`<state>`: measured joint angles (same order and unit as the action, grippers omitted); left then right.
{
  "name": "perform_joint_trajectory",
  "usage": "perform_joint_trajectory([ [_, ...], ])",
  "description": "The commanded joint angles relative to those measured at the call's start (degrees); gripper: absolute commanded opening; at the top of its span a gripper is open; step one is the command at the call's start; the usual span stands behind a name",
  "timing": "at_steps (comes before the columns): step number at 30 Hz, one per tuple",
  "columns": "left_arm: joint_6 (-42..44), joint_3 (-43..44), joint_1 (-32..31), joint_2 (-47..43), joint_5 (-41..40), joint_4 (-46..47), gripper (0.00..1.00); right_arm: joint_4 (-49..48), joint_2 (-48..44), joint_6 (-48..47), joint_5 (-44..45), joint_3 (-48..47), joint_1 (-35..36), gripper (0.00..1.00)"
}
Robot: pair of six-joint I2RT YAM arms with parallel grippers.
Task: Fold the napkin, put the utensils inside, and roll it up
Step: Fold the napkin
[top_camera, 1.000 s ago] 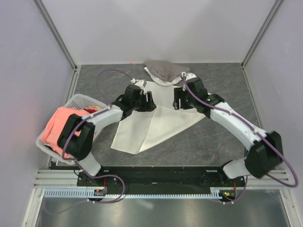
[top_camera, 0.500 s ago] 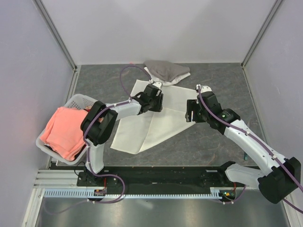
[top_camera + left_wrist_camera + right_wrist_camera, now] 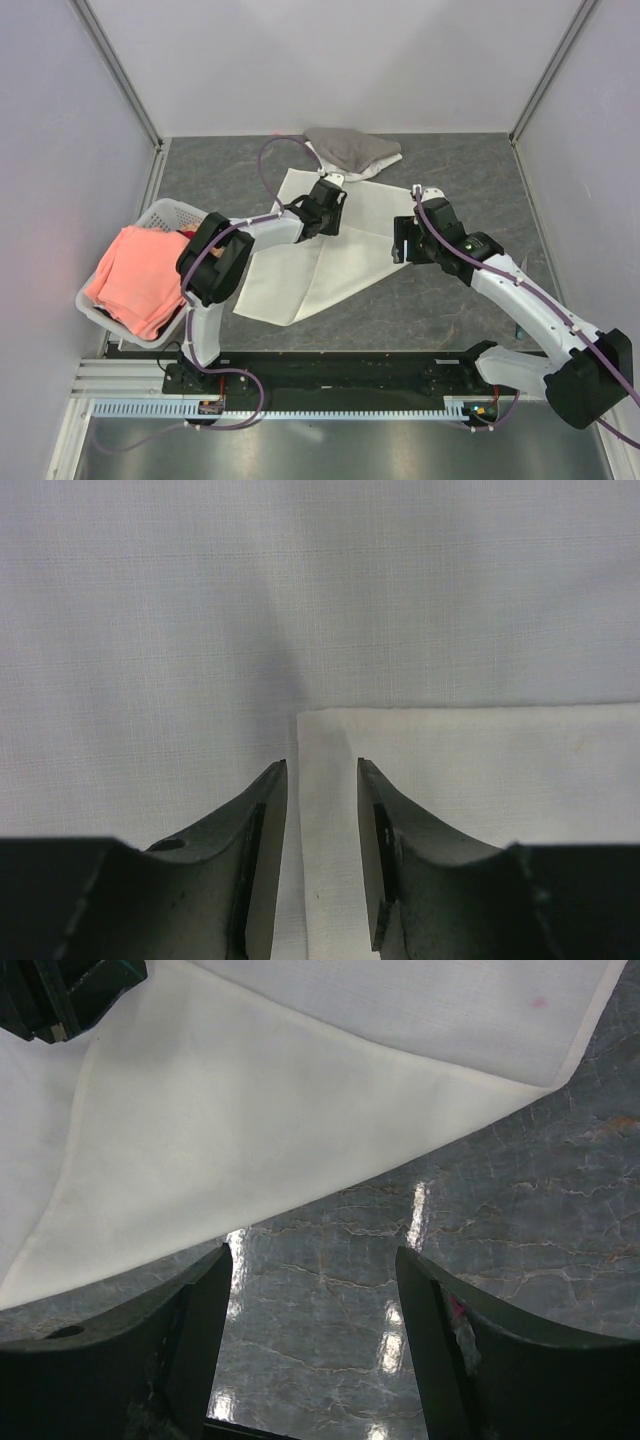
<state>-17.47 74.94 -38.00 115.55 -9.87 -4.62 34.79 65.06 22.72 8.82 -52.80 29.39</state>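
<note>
The cream-white napkin [image 3: 300, 270] lies partly folded on the grey table, with one layer over another. My left gripper [image 3: 329, 212] hovers over its upper middle. In the left wrist view [image 3: 322, 765] the jaws are a little apart and hold nothing, and the corner of the napkin's upper layer [image 3: 450, 770] lies under them. My right gripper [image 3: 402, 240] is wide open and empty over bare table, just off the napkin's right edge [image 3: 250, 1110]. It shows open in the right wrist view [image 3: 312, 1250]. No utensils show in any view.
A grey-and-white cloth heap [image 3: 350, 150] lies at the back, touching the napkin's far edge. A white basket [image 3: 160, 213] holding a salmon-pink cloth [image 3: 135, 280] stands at the left. Frame posts rise at the back corners. A small dark sliver [image 3: 519, 329] lies by the right forearm.
My right gripper has drawn back off the napkin, to the right and towards me. My left gripper has moved right over the napkin. Little has changed in the last half second.
</note>
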Motion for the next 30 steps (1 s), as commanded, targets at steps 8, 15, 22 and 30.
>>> perform_joint_trajectory([
  [8,1.57,7.33,-0.23,5.74,-3.05,-2.67,0.38,-1.21,-0.02,0.66,-0.73,1.11,-0.12,0.75],
  [15,0.86,6.72,-0.23,5.57,-4.19,-3.29,0.16,-1.3,0.42,0.48,-0.73,1.12,-0.12,0.75],
  [22,0.25,4.61,-0.23,2.15,-4.28,-3.11,0.03,-1.47,0.68,0.66,0.14,1.38,-0.12,0.75],
  [30,1.74,3.29,-0.23,-4.45,-5.07,-2.58,0.02,-1.74,1.56,1.01,-0.12,1.29,-0.12,0.76],
])
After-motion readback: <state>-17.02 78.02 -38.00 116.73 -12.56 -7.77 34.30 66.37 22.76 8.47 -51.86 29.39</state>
